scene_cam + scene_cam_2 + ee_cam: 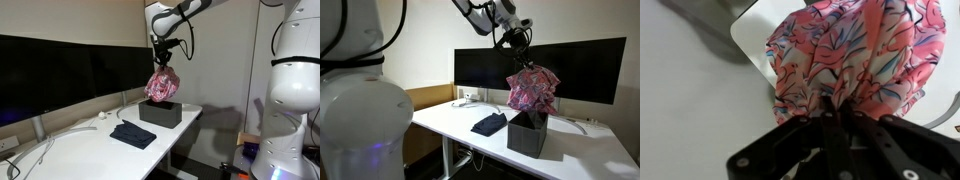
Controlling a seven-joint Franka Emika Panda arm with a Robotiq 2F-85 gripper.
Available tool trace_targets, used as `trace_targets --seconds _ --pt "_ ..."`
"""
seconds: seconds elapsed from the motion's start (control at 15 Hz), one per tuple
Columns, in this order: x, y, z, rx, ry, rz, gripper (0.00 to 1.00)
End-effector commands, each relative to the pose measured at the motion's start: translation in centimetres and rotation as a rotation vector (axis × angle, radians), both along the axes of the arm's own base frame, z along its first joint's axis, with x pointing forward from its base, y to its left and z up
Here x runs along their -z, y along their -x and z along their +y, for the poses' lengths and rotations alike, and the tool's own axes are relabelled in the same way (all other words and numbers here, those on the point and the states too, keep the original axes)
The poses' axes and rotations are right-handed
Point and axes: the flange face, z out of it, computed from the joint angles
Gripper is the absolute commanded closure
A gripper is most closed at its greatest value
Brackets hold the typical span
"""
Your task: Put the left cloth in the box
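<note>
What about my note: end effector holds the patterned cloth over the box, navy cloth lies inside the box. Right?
One error: the navy cloth lies on the table beside the box, not inside it, as both exterior views show. The end effector does hold the patterned cloth over the box.

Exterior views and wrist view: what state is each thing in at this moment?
pincer: shut on the patterned cloth's gathered top.
patterned cloth: bunched, hanging from the pincer over the box, not yet released.
box: upright on the table, top open, cloth's lower end at its opening.
navy cloth: lying flat on the table beside the box, untouched.
</note>
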Motion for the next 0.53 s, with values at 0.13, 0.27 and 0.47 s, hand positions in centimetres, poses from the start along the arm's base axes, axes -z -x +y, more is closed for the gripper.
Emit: trace_targets --seconds 0.13,0.27,0.47 --pt "-0.6 -0.2 0.1 -0.03 0.02 -0.009 0.98" --pt "-0.6 0.2 0.6 -0.037 0.017 -0.013 0.98" --pt "-0.4 0.5 1.4 -0.053 0.015 -0.015 0.98"
